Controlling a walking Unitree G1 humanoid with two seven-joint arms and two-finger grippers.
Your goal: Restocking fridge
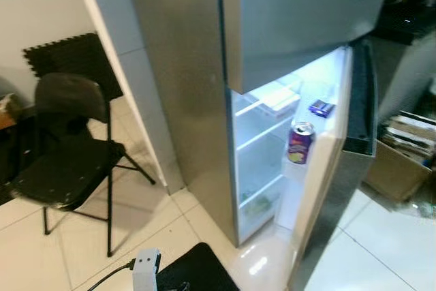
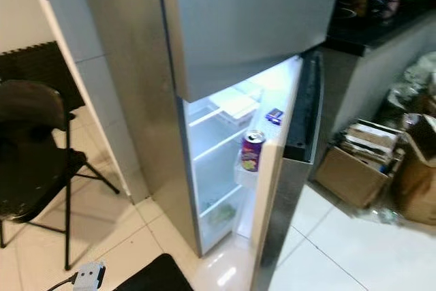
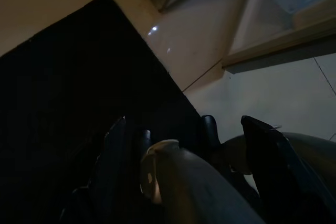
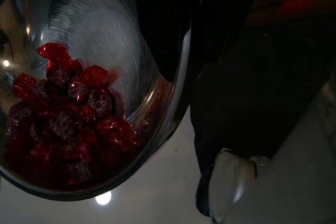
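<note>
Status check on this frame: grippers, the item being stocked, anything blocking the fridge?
Right gripper clamped on rim of steel bowl of red-wrapped candies. Left fingers low over floor. Fridge door open, purple can on door shelf.

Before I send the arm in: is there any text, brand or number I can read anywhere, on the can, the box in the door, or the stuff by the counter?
No text can be read anywhere.
Purple can on the fridge door shelf: printed label, too blurred to read.
Small blue box in the door: print too small to read.
Stacked papers in the cardboard box on the floor: too blurred.
Red-wrapped sweets in the metal bowl by the right claw: no legible print.
</note>
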